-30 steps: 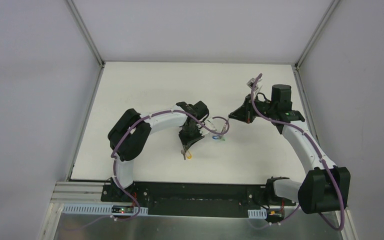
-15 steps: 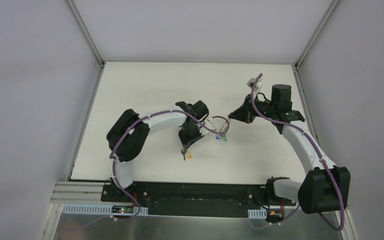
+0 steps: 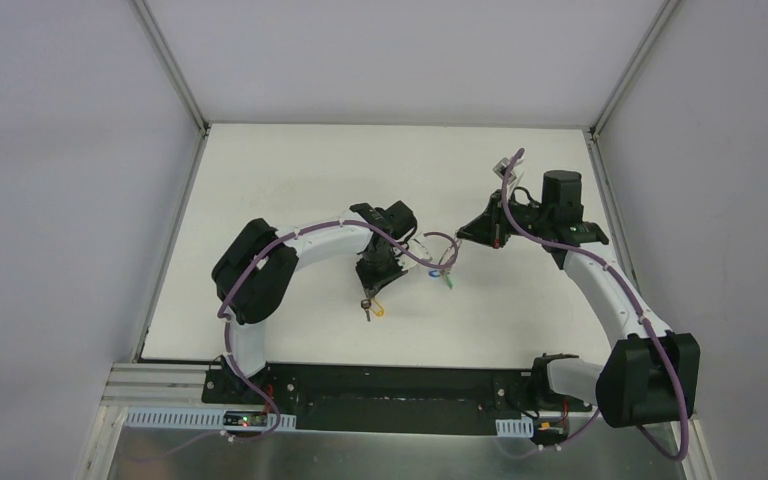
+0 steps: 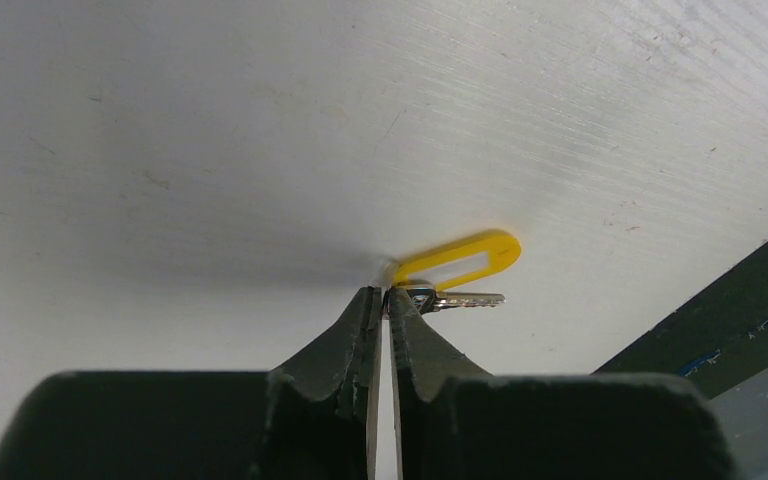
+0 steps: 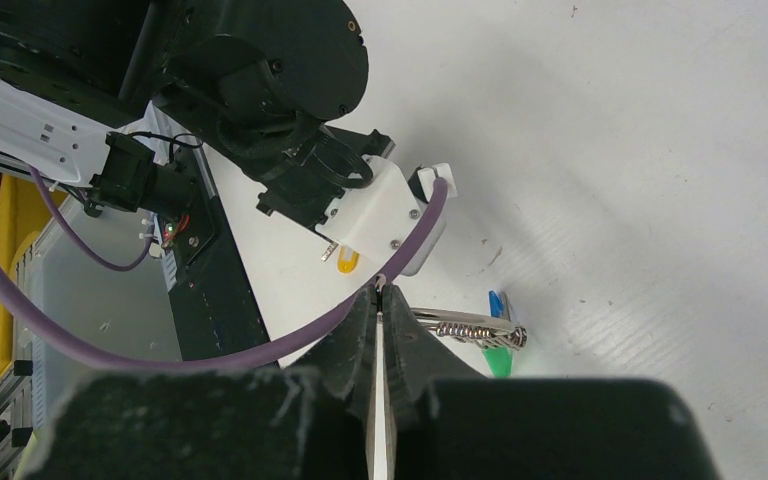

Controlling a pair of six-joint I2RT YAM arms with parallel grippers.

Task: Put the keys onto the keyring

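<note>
Where the white table [image 3: 290,170] lies under everything, entries run thus: left gripper [image 4: 381,297], fingers clenched to a slit, tips down at the table; right gripper [image 5: 378,292], fingers clenched on the keyring, raised over mid-table; keyring [image 5: 460,328] with silver keys and blue-headed key [image 5: 498,303], hanging from the right gripper's fingertips; yellow-headed key [image 4: 455,262], near the front edge, touching the left fingertips, grip uncertain; green-headed key [image 5: 500,361], hanging with the keyring's bunch.
</note>
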